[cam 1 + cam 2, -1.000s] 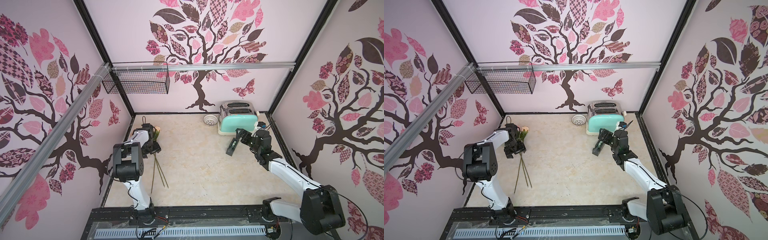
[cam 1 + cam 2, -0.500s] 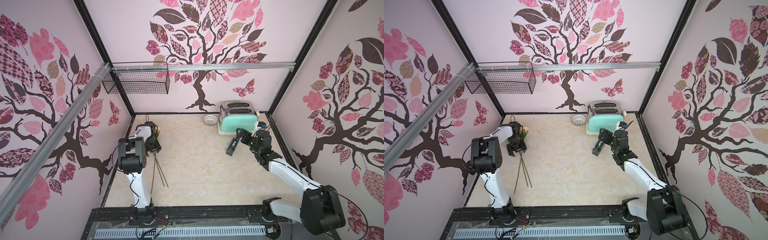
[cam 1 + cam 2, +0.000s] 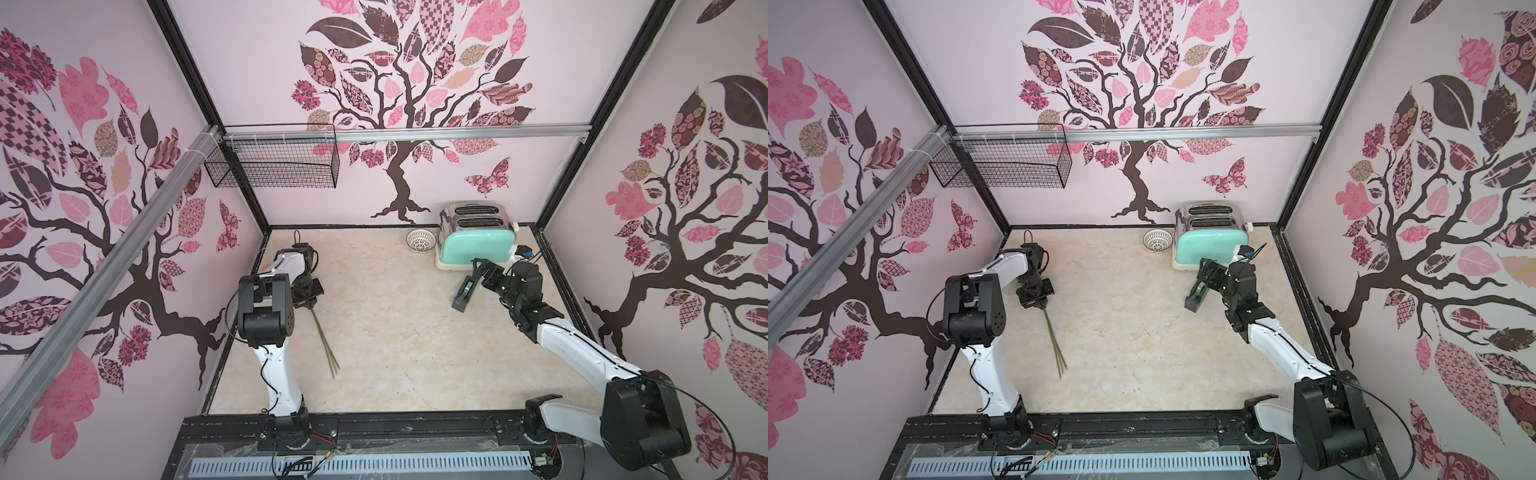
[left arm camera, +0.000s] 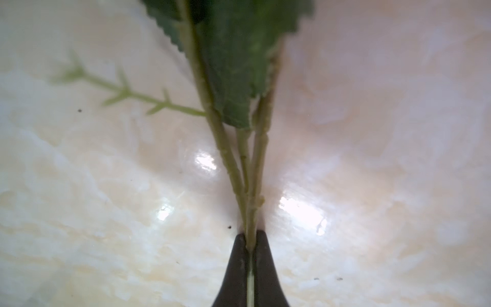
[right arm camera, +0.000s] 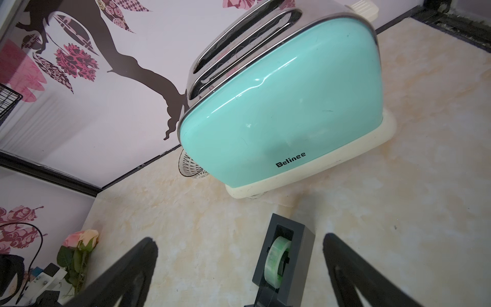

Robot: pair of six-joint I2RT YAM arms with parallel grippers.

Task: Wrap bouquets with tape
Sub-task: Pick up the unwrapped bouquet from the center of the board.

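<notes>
Pinching bouquet stems (image 4: 259, 156), left claw (image 4: 250, 239); right claw (image 5: 239, 238) agape over tape (image 5: 276, 255), toaster (image 5: 287, 111) beyond.

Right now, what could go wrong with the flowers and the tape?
1. The left gripper is shut on only the thin stems of the bouquet, which splay apart above the pinch. One might slip out when lifted.
2. The right gripper is open by the tape dispenser, not gripping it. The toaster stands close behind, so a push could knock the dispenser over or into it.
</notes>
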